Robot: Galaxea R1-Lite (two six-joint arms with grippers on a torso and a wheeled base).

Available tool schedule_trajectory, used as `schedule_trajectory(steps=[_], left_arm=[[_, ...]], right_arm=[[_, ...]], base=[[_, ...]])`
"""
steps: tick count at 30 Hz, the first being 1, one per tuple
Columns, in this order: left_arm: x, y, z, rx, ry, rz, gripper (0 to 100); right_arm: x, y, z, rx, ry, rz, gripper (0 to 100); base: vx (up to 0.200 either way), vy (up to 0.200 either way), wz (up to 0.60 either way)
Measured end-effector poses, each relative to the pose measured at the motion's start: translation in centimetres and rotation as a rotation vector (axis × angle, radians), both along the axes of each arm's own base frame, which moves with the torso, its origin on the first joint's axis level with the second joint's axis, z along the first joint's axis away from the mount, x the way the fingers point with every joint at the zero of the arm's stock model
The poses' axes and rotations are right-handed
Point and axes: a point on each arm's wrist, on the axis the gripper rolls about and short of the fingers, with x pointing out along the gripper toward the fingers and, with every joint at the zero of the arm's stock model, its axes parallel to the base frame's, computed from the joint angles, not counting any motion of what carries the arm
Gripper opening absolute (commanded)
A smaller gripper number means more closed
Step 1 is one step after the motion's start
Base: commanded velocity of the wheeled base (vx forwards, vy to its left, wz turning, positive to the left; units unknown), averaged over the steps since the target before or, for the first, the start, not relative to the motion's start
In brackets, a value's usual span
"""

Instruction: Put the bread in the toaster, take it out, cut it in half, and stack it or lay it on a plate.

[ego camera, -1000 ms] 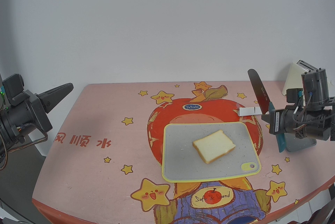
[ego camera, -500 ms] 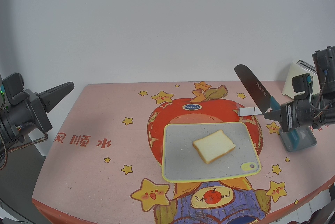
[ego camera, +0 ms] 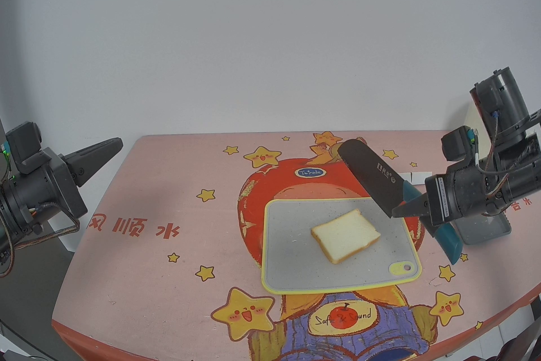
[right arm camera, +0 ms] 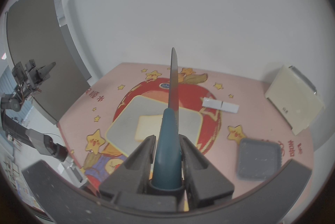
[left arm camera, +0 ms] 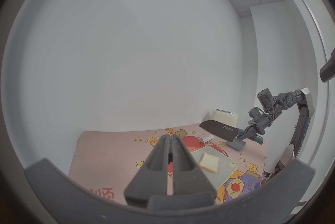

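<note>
A slice of bread [ego camera: 345, 235] [right arm camera: 149, 128] [left arm camera: 209, 162] lies flat on the grey cutting board [ego camera: 293, 255] [right arm camera: 124, 120] at the table's middle. My right gripper [ego camera: 407, 206] [right arm camera: 168, 151] is shut on the teal handle of a knife [ego camera: 376, 181] [right arm camera: 172, 88] [left arm camera: 219, 129]. The dark blade hangs in the air above the board's far right corner, just beyond the bread, pointing up and left. A cream toaster [right arm camera: 295, 98] [left arm camera: 225, 117] stands at the table's far right. Off the table's left edge, my left gripper [ego camera: 110, 145] [left arm camera: 171, 144] is shut on nothing.
A grey plate sits right of the board. A small white strip [ego camera: 418, 177] [right arm camera: 220, 105] lies behind the board. The left half of the pink table [ego camera: 158, 193] is bare.
My right arm has carried the knife away from the plate, leftward and slightly higher, so the blade is now over the board's far right corner. The left arm barely moved.
</note>
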Motion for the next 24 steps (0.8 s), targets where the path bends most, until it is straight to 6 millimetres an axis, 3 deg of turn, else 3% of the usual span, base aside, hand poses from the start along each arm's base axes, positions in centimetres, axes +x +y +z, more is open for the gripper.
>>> schedule_trajectory(steps=[13, 24], left_arm=[[-0.2, -1.0, -0.4, 0.006, 0.019, -0.054, 0], [1.5, -1.6, 1.2, -0.003, -0.017, -0.032, 0]], right_arm=[[-0.6, 0.8, -0.8, -0.051, 0.012, -0.090, 0], [-2.7, 3.7, -0.5, -0.058, 0.003, -0.179, 0]], base=[[0.000, 0.000, 0.00], [0.000, 0.000, 0.00]])
